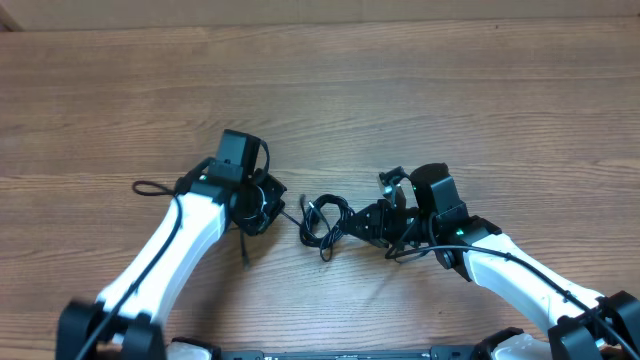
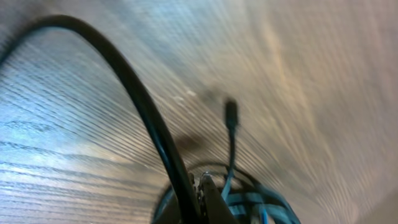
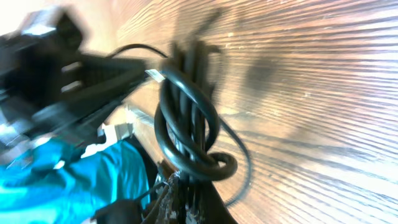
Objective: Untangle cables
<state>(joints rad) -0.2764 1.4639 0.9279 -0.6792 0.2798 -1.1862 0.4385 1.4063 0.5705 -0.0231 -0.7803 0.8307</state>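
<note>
Here, cables (image 2: 231,143) vanish beneath the left tool (image 1: 266,198).

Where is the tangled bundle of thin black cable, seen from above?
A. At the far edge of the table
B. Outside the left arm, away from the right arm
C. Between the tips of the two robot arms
C: in the overhead view the bundle of cables sits between the left gripper and the right gripper, which is clamped on it.
</note>
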